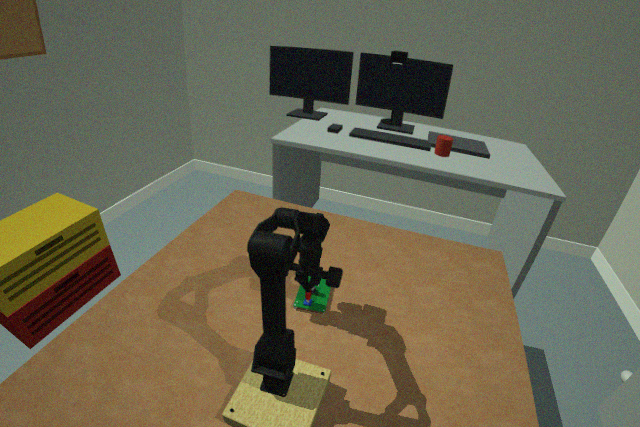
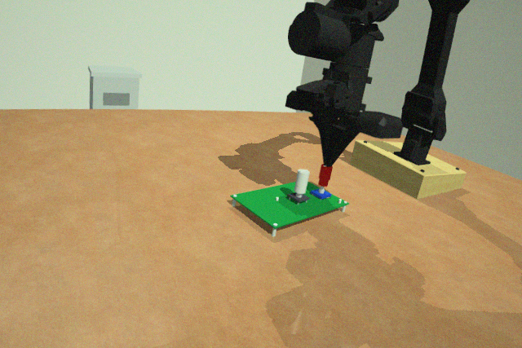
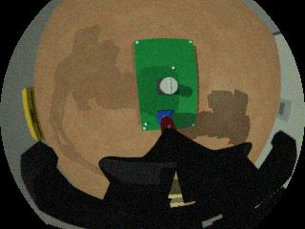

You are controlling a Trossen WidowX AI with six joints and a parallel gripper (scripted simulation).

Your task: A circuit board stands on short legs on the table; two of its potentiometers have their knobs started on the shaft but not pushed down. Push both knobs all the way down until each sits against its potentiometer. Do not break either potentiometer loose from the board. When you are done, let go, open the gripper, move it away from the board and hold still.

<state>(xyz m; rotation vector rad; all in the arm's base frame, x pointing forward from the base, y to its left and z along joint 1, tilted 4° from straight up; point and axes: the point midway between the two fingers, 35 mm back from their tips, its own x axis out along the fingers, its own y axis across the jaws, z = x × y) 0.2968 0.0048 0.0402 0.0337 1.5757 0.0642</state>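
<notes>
The green circuit board (image 1: pixel 320 304) (image 2: pixel 261 204) (image 3: pixel 149 57) stands on short white legs. The red knob (image 1: pixel 308 295) (image 2: pixel 325 175) (image 3: pixel 167 123) is on the shaft of the blue potentiometer (image 2: pixel 316 194) (image 3: pixel 161 115); a short piece of shaft shows between them, and the knob leans slightly. The white knob (image 2: pixel 302 181) (image 3: pixel 169 86) stands upright over the dark potentiometer (image 2: pixel 294 198), with a little shaft visible below it. My gripper (image 2: pixel 328 164) (image 3: pixel 168 131) is shut, its fingertips together on top of the red knob, with nothing seen between them.
The arm's wooden base block (image 1: pixel 258 406) (image 2: pixel 387 171) stands on the brown table (image 1: pixel 439 282). Small white pins rise from the board near the potentiometers. A grey desk (image 1: pixel 496 174) with two monitors and a red cup (image 1: pixel 443 145) is beyond the table.
</notes>
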